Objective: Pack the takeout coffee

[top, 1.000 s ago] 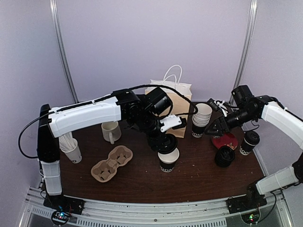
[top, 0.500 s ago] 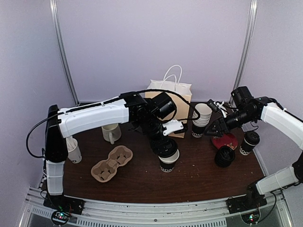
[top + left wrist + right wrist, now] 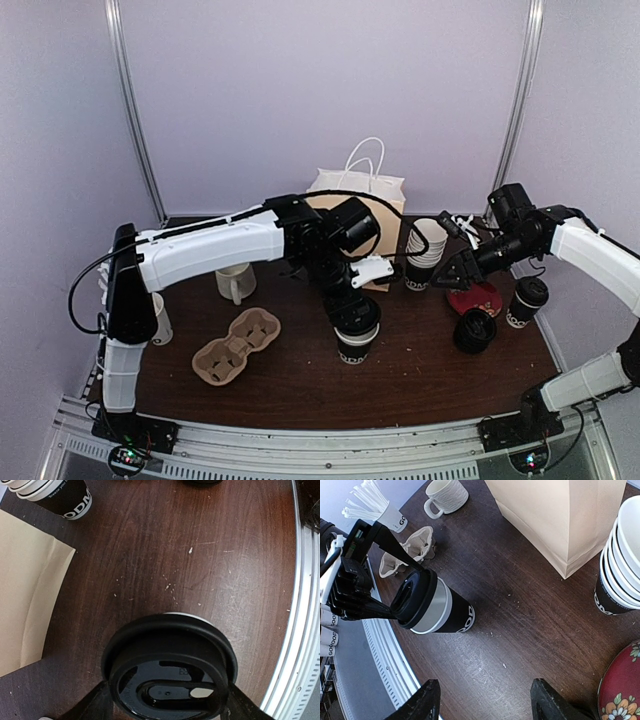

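**Foreground.** A ribbed metal rail (image 3: 330,445) borders the dark brown wooden counter (image 3: 420,380). Left of centre lies a brown moulded-pulp cup carrier (image 3: 235,345).

**Centre.** A black paper cup with white lettering (image 3: 352,350) stands upright, well apart from the carrier. A black plastic lid (image 3: 355,313) covers its mouth, with a pale band of the cup showing beneath. The left pincer (image 3: 167,692) pinches this lid by opposite edges from above. Whether the lid is fully seated cannot be told.

**Right.** A dark round object (image 3: 473,330) of unclear kind stands just beside a red patterned plate (image 3: 478,298). A second black paper cup, lidded (image 3: 527,300), stands near the counter's right edge. The right pincer (image 3: 485,700) hovers spread, pinching nothing, near the plate.

**Arms.** The left arm reaches from its base diagonally across the counter, wrist bent downward, and partly hides a white cup of white sticks (image 3: 392,516).

**Background.** A white ceramic mug (image 3: 234,281), a stack of white and black paper cups (image 3: 425,255) and a tan paper bag with white handles (image 3: 365,200) stand before a lilac wall (image 3: 320,90).
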Tool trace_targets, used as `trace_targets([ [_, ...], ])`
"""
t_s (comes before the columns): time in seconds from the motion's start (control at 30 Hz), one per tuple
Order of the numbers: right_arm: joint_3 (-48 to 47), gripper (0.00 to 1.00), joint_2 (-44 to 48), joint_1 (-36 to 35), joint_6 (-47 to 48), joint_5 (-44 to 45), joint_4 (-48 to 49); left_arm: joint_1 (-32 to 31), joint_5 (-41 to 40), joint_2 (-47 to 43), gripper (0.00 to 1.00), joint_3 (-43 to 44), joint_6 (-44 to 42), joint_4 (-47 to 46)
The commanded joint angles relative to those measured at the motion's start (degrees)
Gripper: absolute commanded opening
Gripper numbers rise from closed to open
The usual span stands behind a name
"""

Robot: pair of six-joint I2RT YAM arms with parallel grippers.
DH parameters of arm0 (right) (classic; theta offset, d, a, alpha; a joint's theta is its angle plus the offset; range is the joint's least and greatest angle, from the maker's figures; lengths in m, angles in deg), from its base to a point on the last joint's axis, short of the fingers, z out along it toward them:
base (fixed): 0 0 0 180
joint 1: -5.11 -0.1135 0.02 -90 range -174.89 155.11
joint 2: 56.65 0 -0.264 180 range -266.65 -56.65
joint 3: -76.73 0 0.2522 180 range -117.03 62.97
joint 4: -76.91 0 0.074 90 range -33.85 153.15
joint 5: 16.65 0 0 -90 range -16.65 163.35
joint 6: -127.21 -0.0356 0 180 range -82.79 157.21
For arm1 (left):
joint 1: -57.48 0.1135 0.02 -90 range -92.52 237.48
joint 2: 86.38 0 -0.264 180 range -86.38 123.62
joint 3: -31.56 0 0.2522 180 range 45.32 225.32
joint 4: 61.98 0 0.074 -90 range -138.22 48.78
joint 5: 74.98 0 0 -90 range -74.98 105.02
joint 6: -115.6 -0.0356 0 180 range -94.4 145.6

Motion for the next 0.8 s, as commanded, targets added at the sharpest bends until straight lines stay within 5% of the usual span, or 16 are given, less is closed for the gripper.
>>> trace_targets([
  [0.0, 0.4, 0.66, -0.2, 0.0, -0.6, -0.8, 0.9, 0.0, 0.8, 0.9, 0.72, 3.2, 0.6, 2.5],
  [0.77, 1.3, 0.67, 1.0, 0.0, -0.8, -0.9, 1.2, -1.2, -0.7, 5.6, 0.73, 7.5, -0.9, 7.9],
])
